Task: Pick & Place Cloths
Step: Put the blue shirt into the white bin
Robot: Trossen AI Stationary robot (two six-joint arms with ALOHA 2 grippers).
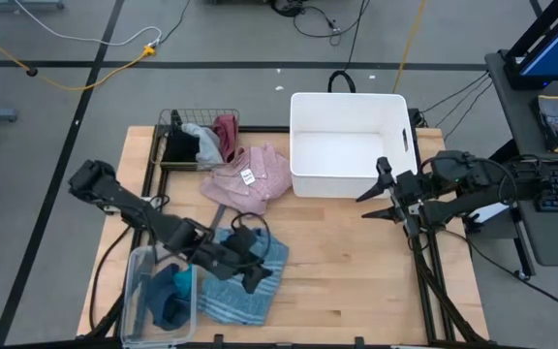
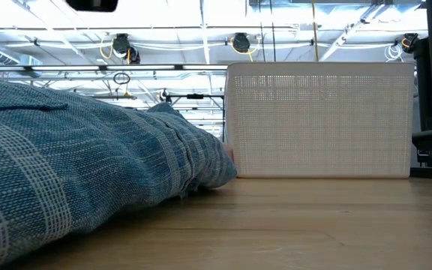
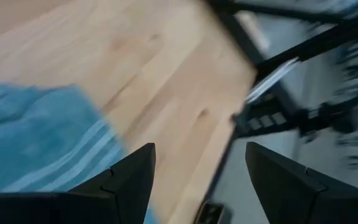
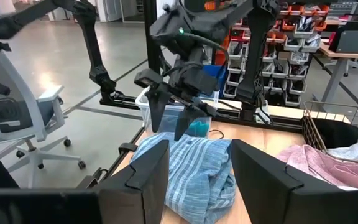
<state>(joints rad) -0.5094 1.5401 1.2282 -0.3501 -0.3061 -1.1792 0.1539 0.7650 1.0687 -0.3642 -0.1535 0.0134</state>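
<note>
A blue striped cloth (image 1: 223,296) (image 2: 73,165) (image 4: 197,168) lies crumpled on the table's near-left part. My left gripper (image 1: 256,275) (image 3: 197,171) (image 4: 169,127) hangs open just over the cloth's right edge (image 3: 39,143), fingers slanting down, apart from it in the right wrist view. A pink shirt with a white tag (image 1: 252,174) (image 4: 319,165) lies bunched up between the wire basket and the white bin. My right gripper (image 1: 376,201) (image 4: 197,171) waits open, level, at the bin's near right corner.
A white bin (image 1: 349,143) (image 2: 321,120) stands at the table's far middle. A wire basket (image 1: 198,139) (image 4: 334,124) at far left holds black, grey and maroon cloths. A clear tub (image 1: 159,302) at near left holds teal and dark blue pieces. Bare wood lies between cloth and right gripper.
</note>
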